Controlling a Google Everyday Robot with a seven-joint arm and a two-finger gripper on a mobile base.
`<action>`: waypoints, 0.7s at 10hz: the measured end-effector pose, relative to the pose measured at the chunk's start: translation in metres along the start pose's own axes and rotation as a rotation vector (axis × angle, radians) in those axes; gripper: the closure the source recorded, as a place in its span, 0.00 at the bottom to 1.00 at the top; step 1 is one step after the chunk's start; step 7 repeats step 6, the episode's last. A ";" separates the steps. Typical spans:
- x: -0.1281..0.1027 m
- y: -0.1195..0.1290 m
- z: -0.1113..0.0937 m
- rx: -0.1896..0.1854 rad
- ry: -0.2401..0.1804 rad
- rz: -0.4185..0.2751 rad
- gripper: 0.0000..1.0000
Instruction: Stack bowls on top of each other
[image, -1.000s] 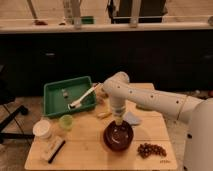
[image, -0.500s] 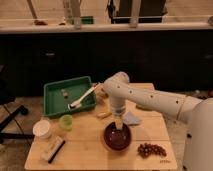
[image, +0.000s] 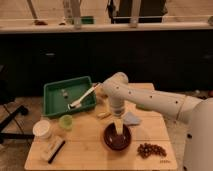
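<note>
A glossy dark maroon bowl sits on the wooden table near its front right. My gripper hangs straight down from the white arm and reaches into this bowl, at or just above its inside. I see no orange-terracotta bowl; it may be hidden by the arm or the gripper. A small tan thing lies just left of the arm, and I cannot tell what it is.
A green tray with a white utensil stands at the back left. A light-green cup, a white cup and a dark brush-like thing are at the left. Grapes lie front right, a pale cloth by the bowl.
</note>
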 end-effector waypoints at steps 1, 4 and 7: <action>-0.006 -0.001 -0.004 0.023 0.009 -0.022 0.20; -0.016 -0.007 -0.013 0.061 -0.004 -0.066 0.20; -0.016 -0.014 -0.019 0.072 -0.033 -0.089 0.20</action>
